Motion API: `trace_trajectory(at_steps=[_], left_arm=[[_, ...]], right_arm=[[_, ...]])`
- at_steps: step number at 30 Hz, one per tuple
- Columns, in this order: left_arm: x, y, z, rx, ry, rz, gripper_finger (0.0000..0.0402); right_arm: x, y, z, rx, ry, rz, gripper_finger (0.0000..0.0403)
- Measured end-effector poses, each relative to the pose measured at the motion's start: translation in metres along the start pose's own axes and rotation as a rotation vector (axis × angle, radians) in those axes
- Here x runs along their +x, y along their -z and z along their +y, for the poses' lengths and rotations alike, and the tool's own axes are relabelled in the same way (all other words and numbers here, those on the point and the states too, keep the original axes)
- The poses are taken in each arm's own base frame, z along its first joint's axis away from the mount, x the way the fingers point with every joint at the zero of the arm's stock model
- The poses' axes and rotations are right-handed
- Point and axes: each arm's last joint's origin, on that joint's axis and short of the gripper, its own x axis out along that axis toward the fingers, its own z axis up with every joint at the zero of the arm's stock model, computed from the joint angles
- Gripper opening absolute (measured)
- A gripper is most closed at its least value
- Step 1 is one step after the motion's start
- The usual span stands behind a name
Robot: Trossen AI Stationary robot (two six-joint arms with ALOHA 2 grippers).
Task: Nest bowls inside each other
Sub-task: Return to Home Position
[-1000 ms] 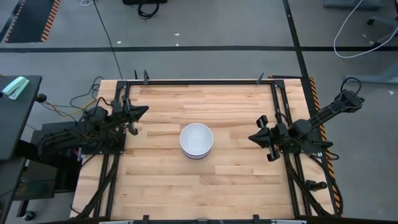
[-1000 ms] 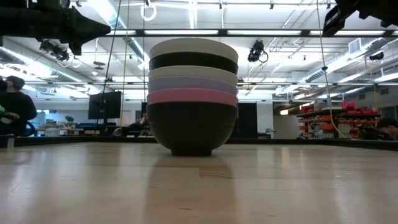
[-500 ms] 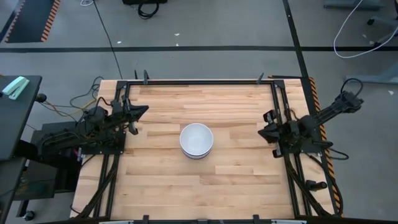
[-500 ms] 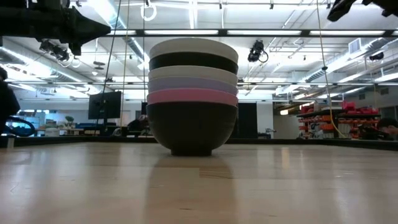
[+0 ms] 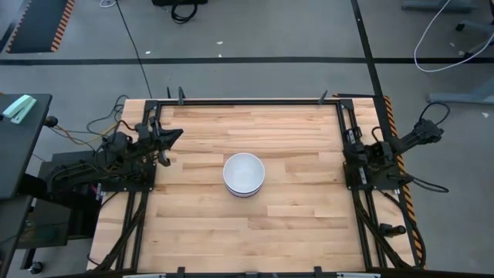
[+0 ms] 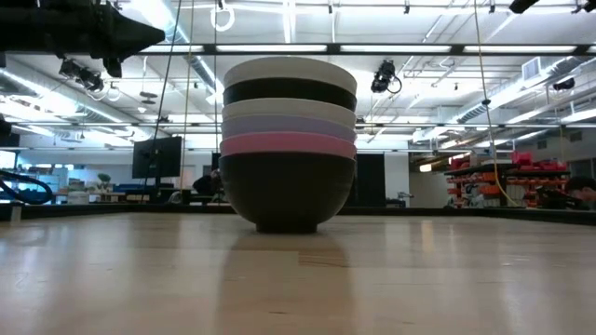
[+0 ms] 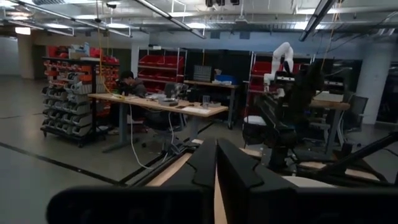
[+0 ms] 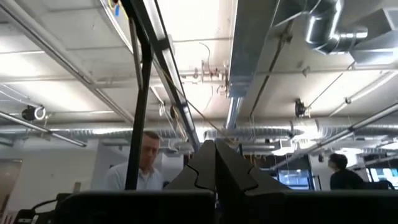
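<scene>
Six bowls stand nested in one stack (image 5: 244, 174) in the middle of the table, the bottom black bowl's foot on the wood. In the low view the stack (image 6: 289, 140) reads, from the top: white, black, white, lavender-blue, pink, black. My left gripper (image 5: 177, 134) (image 7: 216, 163) is shut and hovers near the table's left edge, pointing toward the stack from well off. My right gripper (image 5: 352, 154) (image 8: 215, 158) is shut, drawn back over the right edge rail and pointing up at the ceiling. Neither touches a bowl.
A black metal frame (image 5: 255, 101) runs along the table's far, left and right edges. Bare wood (image 5: 247, 239) lies all around the stack. People sit and stand at benches in the room beyond the table.
My right gripper has drawn back from the table toward the right edge, folding in over the right rail and rising out of the low view's upper corner. The bowl stack has stayed still.
</scene>
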Motion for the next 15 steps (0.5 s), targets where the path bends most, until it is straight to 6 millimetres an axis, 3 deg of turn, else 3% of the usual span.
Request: trace_trajectory(at_steps=[6, 15], left_arm=[[-0.004, -0.006, 0.000, 0.001, 0.003, -0.059, 0.0012], [-0.016, -0.005, 0.002, -0.005, 0.003, -0.058, 0.0024]], right_arm=[[-0.007, -0.007, -0.002, 0.002, -0.046, -0.033, 0.0007], [-0.012, 0.005, 0.000, 0.043, -0.090, 0.132, 0.0007]])
